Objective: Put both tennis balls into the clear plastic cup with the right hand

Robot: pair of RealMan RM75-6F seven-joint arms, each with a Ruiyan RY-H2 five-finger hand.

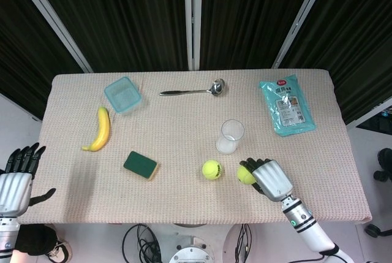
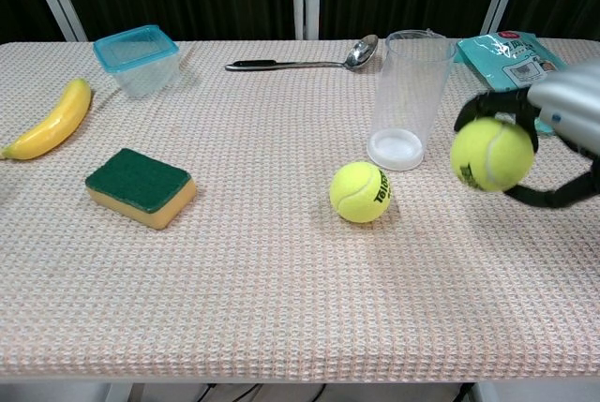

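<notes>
My right hand (image 1: 269, 178) (image 2: 562, 130) grips one yellow tennis ball (image 1: 245, 174) (image 2: 490, 155) and holds it lifted off the table, just right of the clear plastic cup (image 1: 231, 136) (image 2: 406, 97). The cup stands upright and holds nothing. A second tennis ball (image 1: 212, 170) (image 2: 360, 191) lies on the cloth in front of the cup, a little to its left. Beyond the table's left edge, at the lower left of the head view, my left hand (image 1: 16, 177) hangs with its fingers spread and nothing in it.
A green-and-yellow sponge (image 1: 141, 165) (image 2: 140, 186), a banana (image 1: 100, 129) (image 2: 52, 121) and a blue-lidded container (image 1: 122, 95) (image 2: 139, 58) lie at the left. A metal spoon (image 1: 195, 91) (image 2: 305, 61) lies behind the cup; a teal snack bag (image 1: 286, 105) (image 2: 521, 61) is at the right.
</notes>
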